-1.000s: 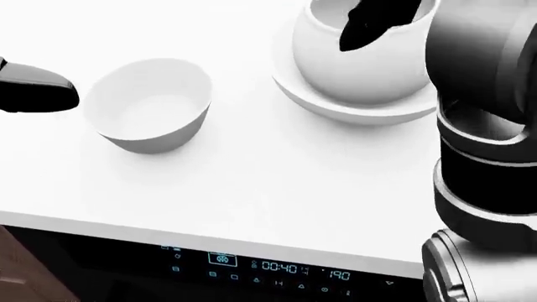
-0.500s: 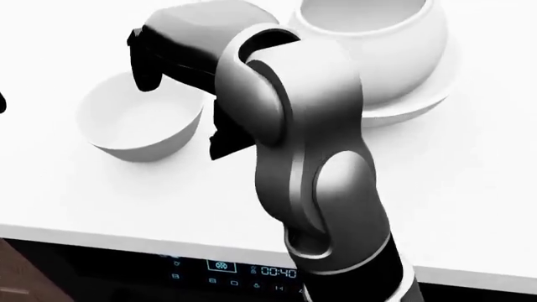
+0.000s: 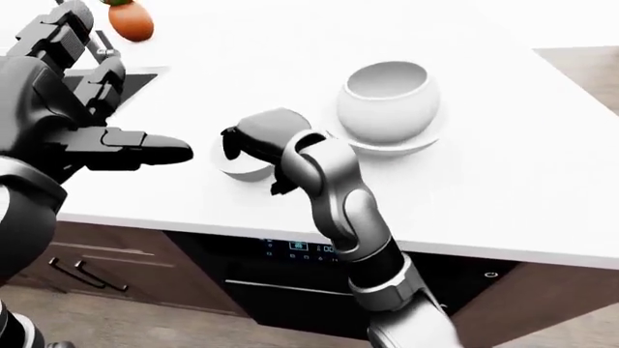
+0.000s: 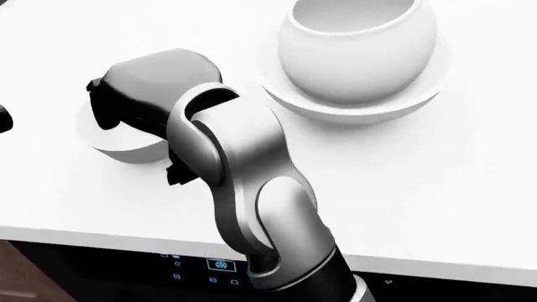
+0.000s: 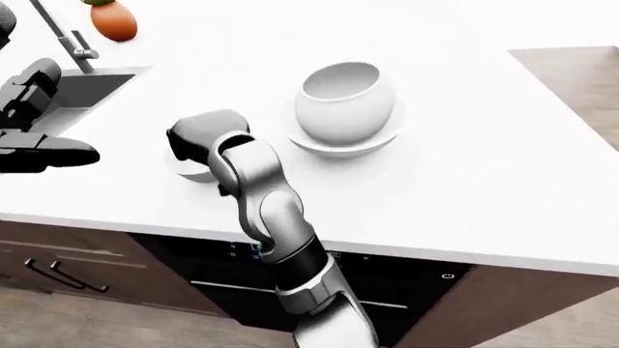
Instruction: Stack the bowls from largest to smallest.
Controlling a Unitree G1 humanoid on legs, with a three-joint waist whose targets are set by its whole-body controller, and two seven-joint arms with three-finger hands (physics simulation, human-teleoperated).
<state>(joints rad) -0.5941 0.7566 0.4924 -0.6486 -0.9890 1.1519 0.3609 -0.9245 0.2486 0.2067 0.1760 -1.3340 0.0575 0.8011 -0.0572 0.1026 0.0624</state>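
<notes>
Nearest the viewer, oven panel [image 4: 252,267] below the counter edge [image 4: 84,223]. Above it, right hand [image 4: 138,94] draped over the small bowl [image 4: 126,150], hiding its rim (whether clenched on the bowl cannot be told). Left hand [image 3: 107,138] spread open, holding nothing, hovering off the counter's left side. Farther up, medium bowl [image 4: 357,47] nested upright in the large shallow bowl [image 4: 352,104]. Best done, by judgement, with a firm rim grip, a straight lift, then a carry right over bare counter, clearing the medium bowl's rim before lowering. Beyond, sink [image 5: 82,87], faucet [image 5: 63,36] and orange fruit [image 5: 114,22], well apart.
</notes>
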